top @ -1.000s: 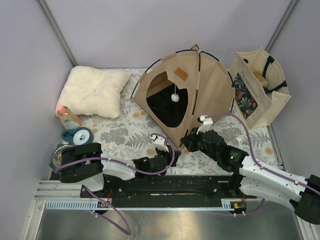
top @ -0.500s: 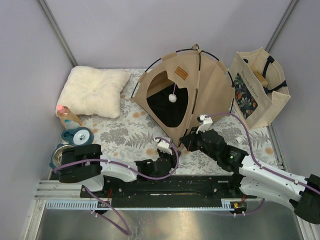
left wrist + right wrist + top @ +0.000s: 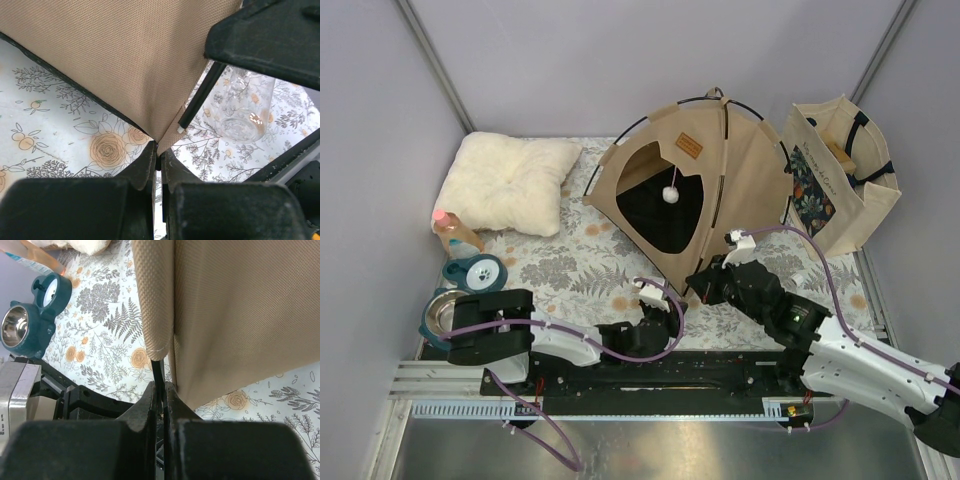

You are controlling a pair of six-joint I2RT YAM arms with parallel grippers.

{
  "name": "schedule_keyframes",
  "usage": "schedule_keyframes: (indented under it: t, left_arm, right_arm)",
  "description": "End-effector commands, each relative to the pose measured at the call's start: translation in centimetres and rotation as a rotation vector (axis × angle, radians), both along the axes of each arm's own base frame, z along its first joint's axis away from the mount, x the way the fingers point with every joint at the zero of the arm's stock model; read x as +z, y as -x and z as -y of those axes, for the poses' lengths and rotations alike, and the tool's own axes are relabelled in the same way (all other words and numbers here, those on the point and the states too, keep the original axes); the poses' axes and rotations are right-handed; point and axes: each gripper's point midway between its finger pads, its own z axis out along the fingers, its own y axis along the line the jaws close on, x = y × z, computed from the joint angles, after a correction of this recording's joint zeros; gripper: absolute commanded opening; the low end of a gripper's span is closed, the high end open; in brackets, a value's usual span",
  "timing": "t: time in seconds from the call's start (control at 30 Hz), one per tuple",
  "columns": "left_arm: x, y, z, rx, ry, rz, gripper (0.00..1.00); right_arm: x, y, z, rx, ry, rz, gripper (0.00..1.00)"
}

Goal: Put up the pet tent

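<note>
Floral-covered bench [image 3: 570, 270] carries the pet tent [image 3: 740, 190] at upper centre of the overhead view, with its near corner reaching lower centre. The left gripper [image 3: 159, 152] is clenched on that corner's fabric tip. Just right of it, the right gripper [image 3: 161, 387] pinches the black pole [image 3: 158, 371] below its sleeve. Best to anchor the fabric and guide the pole end into the corner without bowing it sideways. The tan canvas looks taut, the arched doorway is dark, and a white pom-pom [image 3: 671, 196] dangles.
</note>
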Motion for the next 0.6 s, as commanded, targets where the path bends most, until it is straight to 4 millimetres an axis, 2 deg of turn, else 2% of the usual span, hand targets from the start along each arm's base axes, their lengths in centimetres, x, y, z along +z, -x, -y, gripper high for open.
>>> schedule_keyframes:
  t: [0.0,0.33,0.57]
  left_arm:
    - [-6.7,3.6,-2.4,-0.124,-0.22,-0.082,0.0]
    - [-7.9,3.9,-2.7,-0.123,-0.227,-0.111,0.0]
    - [-7.9,4.0,-2.5,-0.128,-0.226,-0.112,0.0]
  right_arm:
    - [10.4,-3.8,2.6,-0.242,-0.241,0.231,0.0]
    - [11.1,-4.1,2.8,-0.262,-0.25,0.243,0.0]
    - [10.9,-4.5,2.4,-0.263,-0.25,0.245,0.0]
